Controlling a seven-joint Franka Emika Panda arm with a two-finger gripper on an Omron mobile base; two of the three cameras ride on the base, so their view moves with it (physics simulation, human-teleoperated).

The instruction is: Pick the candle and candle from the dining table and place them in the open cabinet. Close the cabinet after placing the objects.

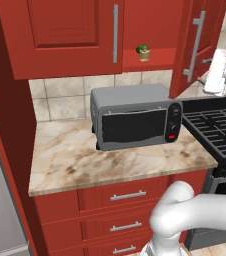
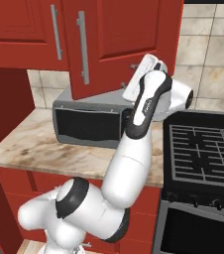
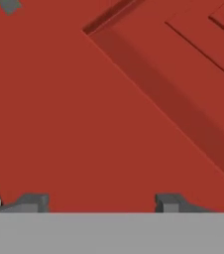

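Red wall cabinet (image 1: 75, 35) above a short marble counter (image 1: 110, 162); its left door closed, its right door (image 1: 197, 45) swung open toward the stove side, long silver bar handle (image 1: 195, 47) on its outer face. In the open compartment, near the front edge of the bottom shelf and close to the closed door's edge, stands one small object (image 1: 143, 52): olive-gold body with a green top. Too small to say for certain which task item it is. Grey toaster oven (image 1: 135, 120) sits toward the back right corner of the counter, directly below the open compartment. Black stove grate (image 1: 220, 127) borders the counter's right edge. Red drawers with horizontal handles (image 1: 127, 196) below the counter. The arm (image 2: 139, 129) rises in front of the counter's right end, bends up past the toaster oven, wrist just in front of the open door's lower edge in the right base view. Hand view: gripper (image 3: 101, 202) faces a red panelled surface at close range, two dark fingertips (image 3: 32, 202) set well apart, nothing seen between them. Contact with the panel cannot be told.
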